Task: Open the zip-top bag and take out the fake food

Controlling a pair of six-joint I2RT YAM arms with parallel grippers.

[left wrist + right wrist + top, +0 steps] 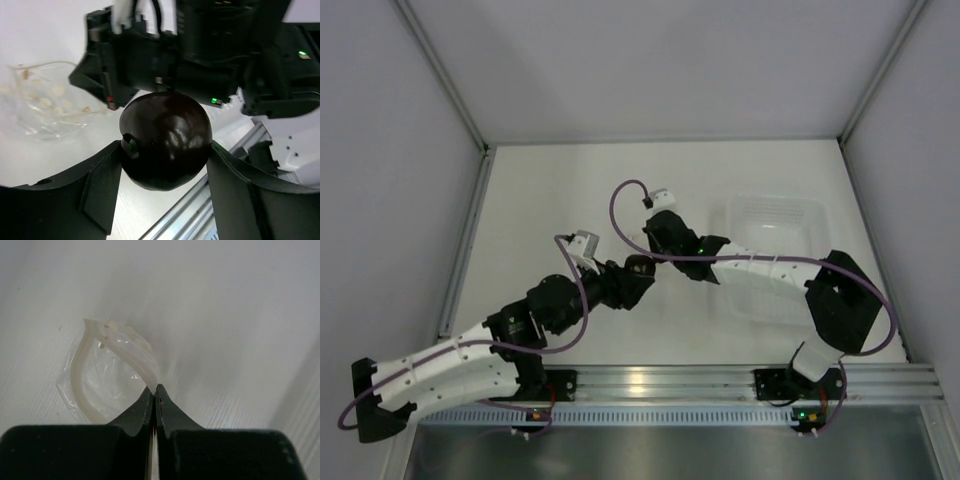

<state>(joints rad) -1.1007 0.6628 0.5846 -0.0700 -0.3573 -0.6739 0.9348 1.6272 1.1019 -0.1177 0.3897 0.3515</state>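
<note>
The fake food [165, 140], a glossy dark brown-black ball, sits between the two fingers of my left gripper [166, 151], which is shut on it and holds it above the table. In the top view the left gripper [636, 270] is at mid-table, close to the right arm's wrist. The zip-top bag [102, 382], clear and crinkly with a white zip rim, is held up by its rim with its mouth open. My right gripper [156, 388] is shut on the bag's rim. In the left wrist view the bag [40, 107] is at the left, behind the ball.
A white translucent tub [772, 207] stands at the right, partly under the right arm. An aluminium rail [720, 383] runs along the near edge. Grey walls close in the table's left, right and far sides.
</note>
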